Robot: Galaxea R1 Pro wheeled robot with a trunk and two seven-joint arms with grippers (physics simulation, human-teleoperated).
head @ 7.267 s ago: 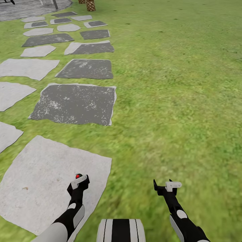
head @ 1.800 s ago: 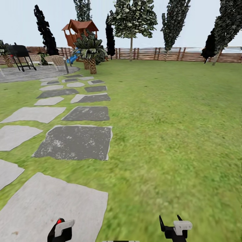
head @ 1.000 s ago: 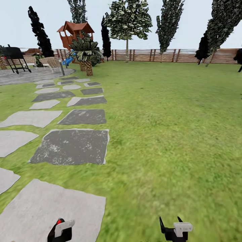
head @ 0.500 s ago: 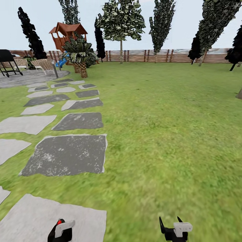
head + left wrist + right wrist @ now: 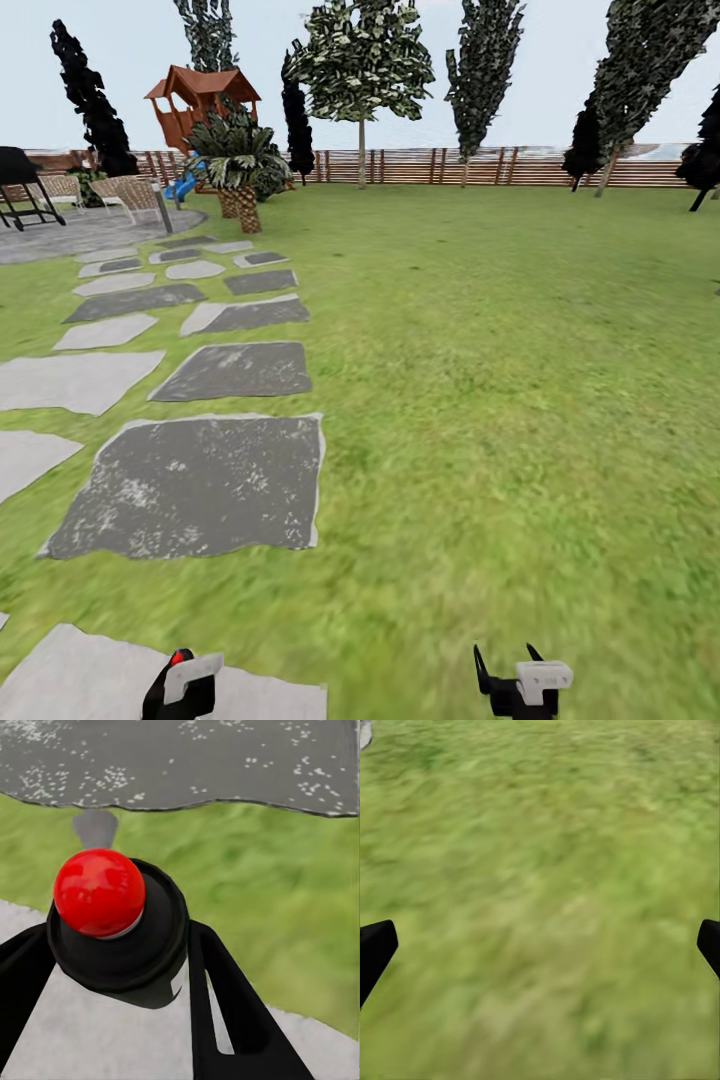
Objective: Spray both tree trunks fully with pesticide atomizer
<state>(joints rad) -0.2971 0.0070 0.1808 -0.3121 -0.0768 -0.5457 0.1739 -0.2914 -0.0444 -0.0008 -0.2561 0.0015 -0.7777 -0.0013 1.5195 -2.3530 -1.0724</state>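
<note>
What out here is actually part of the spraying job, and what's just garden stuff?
Part of the job:
- pesticide atomizer, red-topped, gripped in the left gripper
- leaning tree by the fence: possibly a target, too far to be sure

Just there:
- paving slabs
- play tower
- palm
- grill
- wooden fence
- right gripper, open, empty

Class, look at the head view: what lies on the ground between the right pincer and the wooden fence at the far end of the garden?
In the head view, bare green lawn alone stretches from the right pincer up to the wooden fence. The grey paving slabs lie off to the left.
</note>
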